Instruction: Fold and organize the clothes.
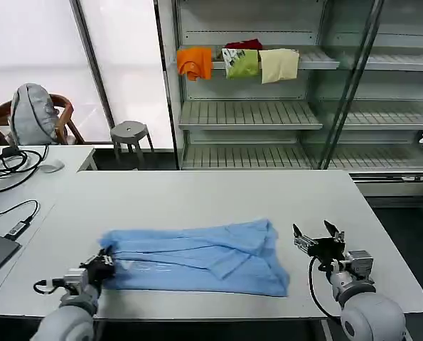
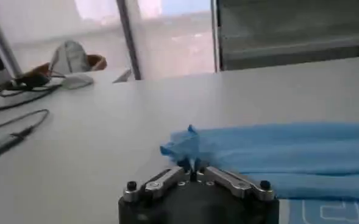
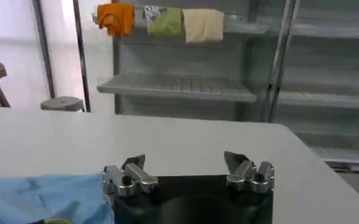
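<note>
The light-blue T-shirt (image 1: 197, 257) lies half-folded low on the surface (image 1: 197, 199); the left gripper (image 1: 104, 261) pinches its lower-left edge to pull, while the right gripper (image 1: 318, 238) waits wide open and empty beside it.

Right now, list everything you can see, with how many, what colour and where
T-shirt: one, light blue, partly folded, lying on the table's near half
Table: one, white, in front of the robot
Folded garments: orange, green and cream, with something red behind, on the upper shelf
Shelving unit: one, grey metal, behind the table
Stool: one, grey, beside the shelving
Chair: one, wooden, far left, with a grey bag on it
Cables: black, on the side desk at left
Left gripper: shut on the T-shirt's left edge
Right gripper: open, above the table just right of the T-shirt
</note>
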`<act>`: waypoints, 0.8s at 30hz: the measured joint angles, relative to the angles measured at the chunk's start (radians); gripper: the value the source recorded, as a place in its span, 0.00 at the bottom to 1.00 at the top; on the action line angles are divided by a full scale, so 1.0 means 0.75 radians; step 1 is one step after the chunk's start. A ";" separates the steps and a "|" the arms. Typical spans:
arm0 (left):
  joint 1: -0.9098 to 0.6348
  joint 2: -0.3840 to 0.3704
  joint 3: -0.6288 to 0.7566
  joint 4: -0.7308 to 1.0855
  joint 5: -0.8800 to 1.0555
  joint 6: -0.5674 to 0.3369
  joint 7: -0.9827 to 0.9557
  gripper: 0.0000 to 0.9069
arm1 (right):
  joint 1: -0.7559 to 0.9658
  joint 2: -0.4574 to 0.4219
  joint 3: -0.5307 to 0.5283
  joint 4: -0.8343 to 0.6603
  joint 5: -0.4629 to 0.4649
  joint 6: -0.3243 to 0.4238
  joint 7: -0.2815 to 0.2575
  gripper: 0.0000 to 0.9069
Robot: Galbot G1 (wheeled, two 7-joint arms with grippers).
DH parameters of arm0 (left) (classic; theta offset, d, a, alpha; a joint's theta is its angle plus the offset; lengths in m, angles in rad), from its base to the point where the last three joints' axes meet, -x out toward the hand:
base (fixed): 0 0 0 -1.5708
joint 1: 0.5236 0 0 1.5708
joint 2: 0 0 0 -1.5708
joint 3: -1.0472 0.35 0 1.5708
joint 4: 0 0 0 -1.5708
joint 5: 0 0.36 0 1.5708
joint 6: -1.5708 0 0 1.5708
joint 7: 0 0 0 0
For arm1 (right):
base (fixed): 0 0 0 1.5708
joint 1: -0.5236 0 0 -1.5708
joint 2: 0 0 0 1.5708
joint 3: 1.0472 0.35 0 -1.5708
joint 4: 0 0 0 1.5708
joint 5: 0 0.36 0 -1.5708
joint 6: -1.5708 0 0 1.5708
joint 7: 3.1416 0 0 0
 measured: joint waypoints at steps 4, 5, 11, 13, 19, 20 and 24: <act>0.023 0.062 -0.139 0.005 -0.001 0.030 0.011 0.01 | 0.011 0.007 -0.011 -0.008 0.000 0.011 -0.004 1.00; 0.024 0.073 -0.164 0.004 0.001 0.037 0.012 0.02 | 0.012 0.007 -0.011 -0.010 -0.001 0.013 -0.004 1.00; 0.021 0.098 -0.238 -0.038 0.030 0.054 0.047 0.01 | 0.005 0.003 -0.002 -0.012 -0.001 0.018 -0.006 1.00; 0.019 0.092 -0.235 -0.064 0.051 0.059 0.059 0.01 | -0.002 0.001 0.008 -0.008 -0.002 0.018 -0.007 1.00; 0.004 0.048 -0.167 -0.153 0.117 0.082 0.081 0.01 | -0.025 0.009 0.040 0.005 -0.013 0.019 -0.008 1.00; 0.004 0.037 -0.152 -0.170 0.127 0.086 0.084 0.01 | -0.030 0.012 0.047 0.008 -0.017 0.020 -0.008 1.00; 0.000 -0.001 -0.083 -0.238 0.156 0.104 0.099 0.01 | -0.048 0.018 0.067 0.015 -0.029 0.020 -0.009 1.00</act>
